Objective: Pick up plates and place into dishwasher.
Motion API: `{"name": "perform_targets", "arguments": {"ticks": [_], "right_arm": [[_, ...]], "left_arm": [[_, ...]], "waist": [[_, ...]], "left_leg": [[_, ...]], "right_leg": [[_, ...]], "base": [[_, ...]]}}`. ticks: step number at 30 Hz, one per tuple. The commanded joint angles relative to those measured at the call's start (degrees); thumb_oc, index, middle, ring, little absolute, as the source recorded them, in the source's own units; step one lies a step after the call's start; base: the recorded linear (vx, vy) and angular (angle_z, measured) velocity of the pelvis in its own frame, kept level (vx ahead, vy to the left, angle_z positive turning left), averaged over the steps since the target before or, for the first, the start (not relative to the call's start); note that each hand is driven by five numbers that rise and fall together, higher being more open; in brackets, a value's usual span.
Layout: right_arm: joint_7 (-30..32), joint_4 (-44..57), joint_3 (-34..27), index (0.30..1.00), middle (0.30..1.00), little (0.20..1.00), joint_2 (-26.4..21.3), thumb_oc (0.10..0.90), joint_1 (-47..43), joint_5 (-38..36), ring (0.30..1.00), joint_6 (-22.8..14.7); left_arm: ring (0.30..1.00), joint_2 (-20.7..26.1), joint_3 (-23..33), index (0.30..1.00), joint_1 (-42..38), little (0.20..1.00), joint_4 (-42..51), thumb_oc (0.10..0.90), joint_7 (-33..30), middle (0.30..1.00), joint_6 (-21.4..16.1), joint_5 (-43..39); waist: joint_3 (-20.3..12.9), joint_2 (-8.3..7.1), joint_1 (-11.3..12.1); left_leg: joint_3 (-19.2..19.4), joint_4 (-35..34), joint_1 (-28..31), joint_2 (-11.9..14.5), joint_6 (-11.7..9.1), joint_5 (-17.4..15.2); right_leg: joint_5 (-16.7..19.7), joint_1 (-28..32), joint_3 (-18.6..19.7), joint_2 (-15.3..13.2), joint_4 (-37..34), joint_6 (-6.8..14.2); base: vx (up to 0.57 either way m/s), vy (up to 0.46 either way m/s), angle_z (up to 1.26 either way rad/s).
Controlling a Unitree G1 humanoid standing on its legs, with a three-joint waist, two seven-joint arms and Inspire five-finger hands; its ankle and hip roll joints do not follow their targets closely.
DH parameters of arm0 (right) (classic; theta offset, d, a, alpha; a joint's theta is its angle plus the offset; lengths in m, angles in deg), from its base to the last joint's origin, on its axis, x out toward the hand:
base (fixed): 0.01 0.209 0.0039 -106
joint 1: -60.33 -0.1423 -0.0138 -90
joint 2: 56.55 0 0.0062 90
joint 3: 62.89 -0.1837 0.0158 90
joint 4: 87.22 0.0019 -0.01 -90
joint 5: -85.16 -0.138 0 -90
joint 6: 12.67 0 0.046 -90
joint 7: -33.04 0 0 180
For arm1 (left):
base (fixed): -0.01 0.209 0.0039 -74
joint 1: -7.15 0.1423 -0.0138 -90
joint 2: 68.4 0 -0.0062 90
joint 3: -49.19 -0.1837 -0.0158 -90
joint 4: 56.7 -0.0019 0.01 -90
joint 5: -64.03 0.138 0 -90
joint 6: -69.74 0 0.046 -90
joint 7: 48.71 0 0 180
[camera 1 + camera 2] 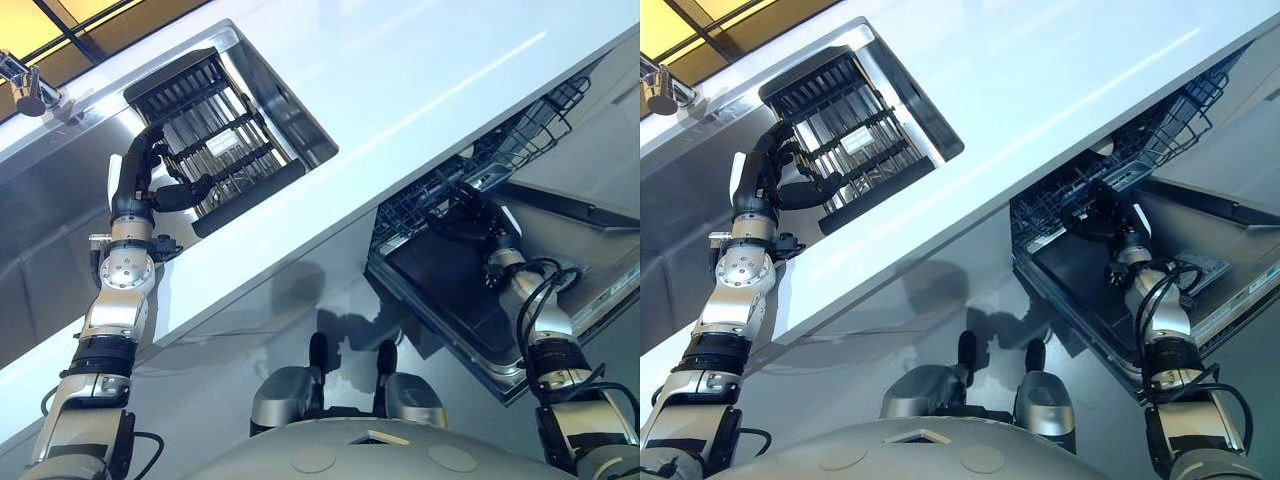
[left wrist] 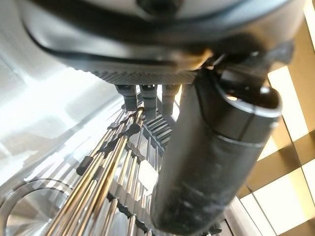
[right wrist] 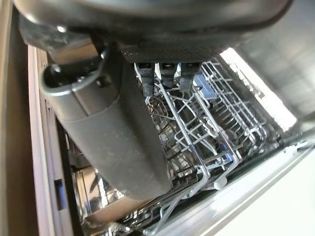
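**Reaching into sink rack and dishwasher, no plate in either hand**

Reaching out at once, two hands work at two separate places. The left hand (image 1: 150, 165) is up at the sink (image 1: 300, 120), a single steel basin set into the white counter (image 1: 420, 90), with one faucet (image 1: 28, 88) at the far left. Inside the basin sits one dark dish rack (image 1: 215, 135) with rows of metal tines. The hand's fingers (image 2: 142, 96) are spread loosely, tips touching the rack's tines, while the thumb (image 2: 211, 162) stands apart beside them; they grasp nothing. I cannot make out a plate among the tines with any certainty; a small pale patch shows between the wires in the left wrist view, too unclear to name.

The right hand (image 1: 1118, 240) is at the one open dishwasher (image 1: 440, 290) below the counter edge, its door (image 1: 450, 285) folded down. One wire basket is visible, just past the fingertips. The right hand's fingers (image 3: 167, 73) are relaxed and straight, hovering just above the basket's wires, thumb (image 3: 118, 137) alongside, holding nothing. No plate lies between its fingers and the basket wires.
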Motion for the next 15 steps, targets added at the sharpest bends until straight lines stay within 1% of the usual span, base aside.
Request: {"name": "perform_targets", "arguments": {"ticks": [1, 2, 4, 6, 10, 15], "right_arm": [[-0.5, 13.86, 1.65, 0.9, 0.9, 0.9, 3.4, 0.8, 1.03, 4.2, 0.9, -9.02], [0.41, 14.3, 0.7, 0.9, 0.9, 0.9, 3.07, 0.8, 1.7, 5.39, 0.9, -8.83], [0.67, 14.74, -3.56, 0.9, 0.9, 0.9, 1.01, 0.8, 4.62, 8.02, 0.9, -8.61], [1.11, 14.73, -5.72, 0.9, 0.9, 0.9, -0.22, 0.8, 6.11, 8.62, 0.9, -7.47], [-0.02, 12.53, -11.41, 0.9, 0.9, 0.9, -3.39, 0.8, 9.59, 10.13, 0.9, -5.97], [-1.58, 10.1, -14.87, 0.9, 0.9, 0.9, -5.89, 0.8, 11.6, 10.16, 0.9, -5.8]], "left_arm": [[0.9, -0.07, 0.49, 0.9, 7.05, 0.9, 1.56, 0.8, -1.24, 0.9, -4.11, 2.49], [0.9, -0.09, 0.8, 0.9, 7.32, 0.9, 1.8, 0.8, -1.26, 0.9, -4.14, 2.55], [0.9, 0.02, 2.64, 0.9, 8.13, 0.9, 2.08, 0.8, -0.7, 0.9, -4.38, 3.01], [0.9, 0.24, 3.62, 0.9, 8.46, 0.9, 2.32, 0.8, -0.44, 0.9, -4.33, 3.26], [0.9, 1.62, 6.52, 0.9, 9.32, 0.9, 2.48, 0.8, 0.56, 0.9, -4.44, 2.76], [0.9, 3.09, 7.91, 0.9, 9.05, 0.9, 2.07, 0.8, 0.73, 0.9, -4.34, 1.74]], "waist": [[-8.62, -2.17, 1.47], [-8.67, -2.2, 1.32], [-8.98, -2.49, 0.39], [-9.12, -2.71, -0.23], [-9.5, -3.45, -1.7], [-10.03, -4.02, -2.85]], "left_leg": [[0.09, 3.45, -1.64, -5.07, 2.83, -8.1], [0.24, 3.41, -1.63, -5.01, 2.86, -8.12], [0.61, 3.32, -1.47, -4.76, 2.9, -8.31], [0.9, 3.27, -1.26, -4.57, 2.9, -8.4], [1.69, 3.22, -0.74, -4.18, 2.86, -8.88], [2.61, 2.73, -0.16, -3.69, 2.62, -9.25]], "right_leg": [[-5.77, -7.28, 2.43, -0.84, 9.32, 4.54], [-5.92, -7.31, 2.48, -0.81, 9.45, 4.54], [-6.46, -7.34, 2.86, -0.57, 9.86, 4.58], [-6.81, -7.34, 3.15, -0.41, 10.22, 4.53], [-7.38, -7.24, 3.77, -0.01, 10.54, 4.62], [-7.75, -6.71, 4.28, 0.46, 9.97, 4.57]], "base": [[-0.08, 0.002, 0.0], [-0.08, -0.007, 0.0], [-0.08, -0.018, -0.01], [-0.07, -0.026, -0.02], [-0.07, -0.04, -0.07], [-0.05, -0.05, -0.17]]}}
